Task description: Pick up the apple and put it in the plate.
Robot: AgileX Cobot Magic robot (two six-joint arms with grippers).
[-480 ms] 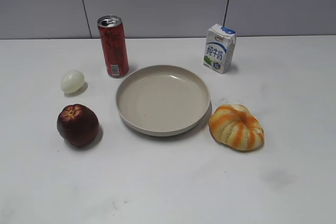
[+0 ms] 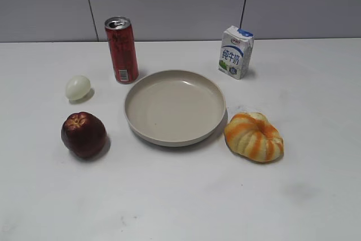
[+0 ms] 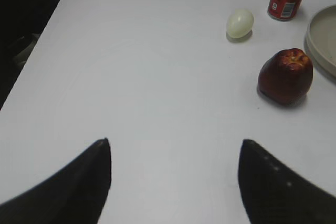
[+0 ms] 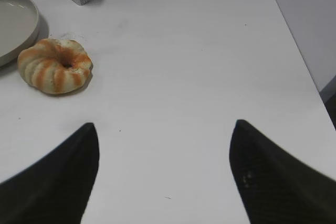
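Note:
The dark maroon apple point(image 2: 83, 134) sits on the white table at the left, apart from the beige plate point(image 2: 175, 107) in the middle. In the left wrist view the apple point(image 3: 285, 75) lies far ahead to the right, with the plate's rim point(image 3: 319, 39) at the right edge. My left gripper point(image 3: 175, 145) is open and empty over bare table. My right gripper point(image 4: 164, 127) is open and empty; the plate's edge point(image 4: 16, 24) shows at the upper left of its view. Neither gripper shows in the exterior view.
A red can point(image 2: 122, 49) stands behind the plate at the left, and a pale egg point(image 2: 78, 87) lies behind the apple. A milk carton point(image 2: 236, 52) stands at the back right. An orange-and-white striped bread roll lies right of the plate.

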